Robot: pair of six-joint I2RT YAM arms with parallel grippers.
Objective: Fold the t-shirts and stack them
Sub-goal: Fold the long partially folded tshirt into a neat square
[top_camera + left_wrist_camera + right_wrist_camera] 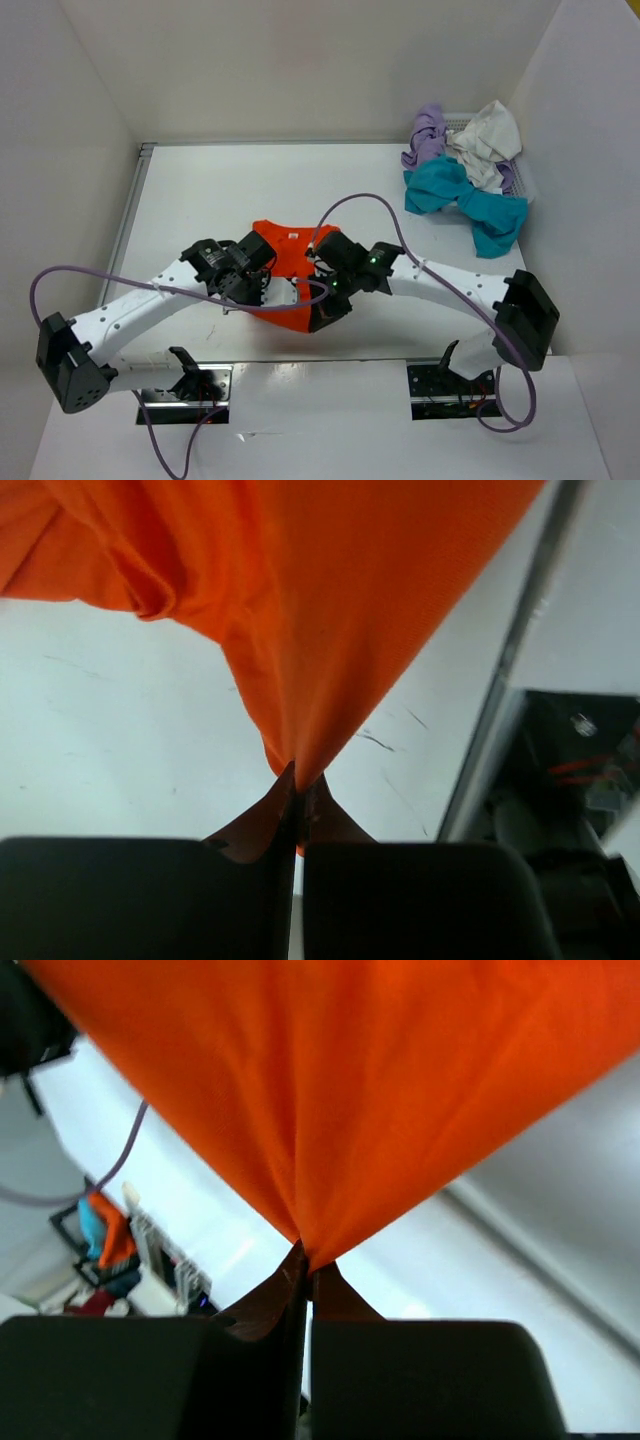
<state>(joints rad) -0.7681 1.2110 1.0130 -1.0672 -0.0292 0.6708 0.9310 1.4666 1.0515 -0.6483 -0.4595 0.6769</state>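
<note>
Left jaws: clamped on a thin pinch of the orange shirt (330,630) — so little cloth that a quick lift could pull it free.
Right jaws: clamped on the same shirt; an uneven pull would skew the fold.
Arms: left arm (140,305) and right arm (450,285) bent inward, wrists low, meeting mid-frame.
Where: orange shirt bunched on the tabletop (200,190), centre.
Far: teal shirt (470,200), purple shirt (428,135), white shirt (490,145) — heaped upper right.

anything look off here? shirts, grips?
Only the heap at the far right: the teal-blue t-shirt spills onto the table, and the off-white t-shirt and lavender t-shirt lie crumpled over the basket. The left gripper and right gripper each pinch the orange t-shirt cleanly.
</note>
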